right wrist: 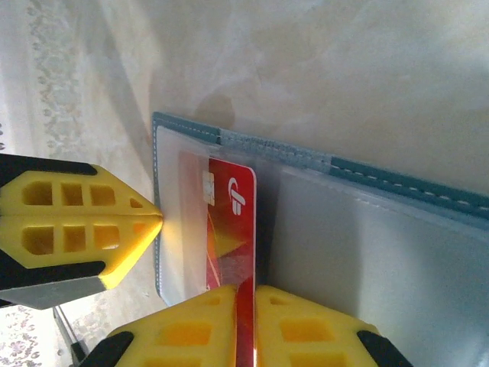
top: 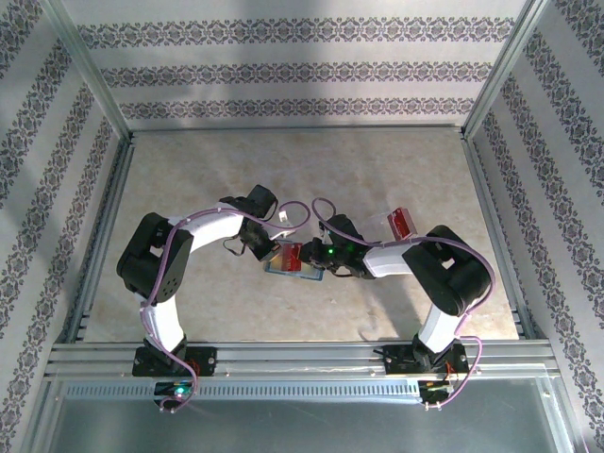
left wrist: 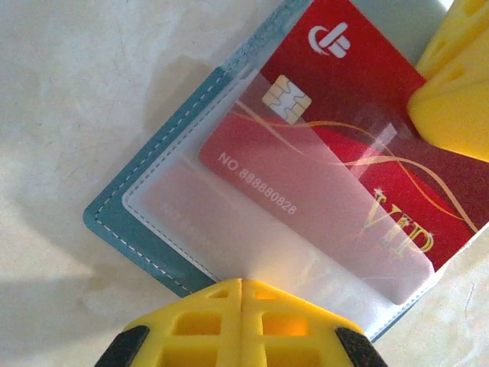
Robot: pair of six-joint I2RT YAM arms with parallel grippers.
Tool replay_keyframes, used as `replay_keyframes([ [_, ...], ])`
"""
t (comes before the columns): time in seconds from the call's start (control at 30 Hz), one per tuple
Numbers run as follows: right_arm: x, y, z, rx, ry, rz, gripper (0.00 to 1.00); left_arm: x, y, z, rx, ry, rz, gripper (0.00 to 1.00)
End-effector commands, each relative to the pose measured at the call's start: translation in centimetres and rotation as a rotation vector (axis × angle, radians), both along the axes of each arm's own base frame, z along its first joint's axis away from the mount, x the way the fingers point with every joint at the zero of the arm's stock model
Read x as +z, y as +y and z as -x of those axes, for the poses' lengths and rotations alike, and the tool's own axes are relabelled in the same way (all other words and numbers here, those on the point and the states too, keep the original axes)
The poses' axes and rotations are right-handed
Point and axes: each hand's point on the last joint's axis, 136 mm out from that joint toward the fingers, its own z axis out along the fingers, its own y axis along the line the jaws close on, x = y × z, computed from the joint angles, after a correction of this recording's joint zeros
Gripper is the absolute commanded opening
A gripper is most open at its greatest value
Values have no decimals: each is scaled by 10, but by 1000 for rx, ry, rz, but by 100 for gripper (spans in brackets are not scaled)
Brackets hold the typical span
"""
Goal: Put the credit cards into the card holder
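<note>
Insertion looks about half done: the glossy red-orange credit card with the gold chip [left wrist: 344,153] lies at a slant, its leading end already under the frosted see-through pocket [left wrist: 252,252] of the small teal-blue stitched card holder [left wrist: 126,222], its trailing end sticking out toward 2 o'clock in the left wrist view. Your right gripper [right wrist: 246,294] is slightly open around that trailing end, the card's edge loosely between the yellow fingers. Your left gripper [left wrist: 241,287] sits at 6 o'clock in its own view, fingers closed tight together with their tips on the holder's edge; whether they pinch the holder or only press it down, you cannot tell from here. The holder lies open on the pale beige tabletop [top: 283,170] between the two arms. A second red card [top: 403,225] and a pale whitish one [top: 385,223] wait at about 2 o'clock from the holder, near the right arm's elbow. Watch the angle as you push toward 8 o'clock: the card is skewed to the pocket, so a leading corner could jam against the stitched seam and bow the thin card. If the left tips are only pressing, the holder may skid away under the push. They may also be pinning the film shut along that edge, which would stop the card short.
</note>
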Motion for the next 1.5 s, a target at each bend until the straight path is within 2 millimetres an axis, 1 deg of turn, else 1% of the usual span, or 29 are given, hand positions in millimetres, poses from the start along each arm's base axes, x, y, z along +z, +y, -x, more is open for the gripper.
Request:
replay_keyframes([
  [0.0,-8,-2,6,18,23,49,17,12,1,0,23,-16,-22,6],
  [0.17,-9,-4,5,11,27,62,18,22,5,2,35,-31,-10,10],
  [0.27,-7,-6,7,4,28,67,19,21,16,-2,34,-53,-56,11],
  [0.4,-7,-6,7,11,31,76,20,9,29,-5,52,-66,-101,11],
  [0.53,-6,-6,8,-1,34,83,23,-4,32,2,55,-22,-124,11],
  [0.7,-4,-1,9,6,32,85,23,-11,27,9,74,30,-110,11],
  [0.8,-4,-1,10,0,26,94,17,-16,27,15,54,40,-117,11],
  [0.97,-5,0,11,-7,28,92,11,-17,24,20,74,58,-106,11],
  [1.13,-6,5,10,-2,26,92,10,-19,16,28,78,92,-69,11],
  [1.23,-6,5,9,-14,22,93,10,-19,15,31,73,97,-73,11],
  [1.33,-6,10,9,-6,22,91,9,-20,13,34,75,103,-57,11],
  [1.47,-5,10,7,-34,16,78,9,-20,11,39,62,109,-60,11],
])
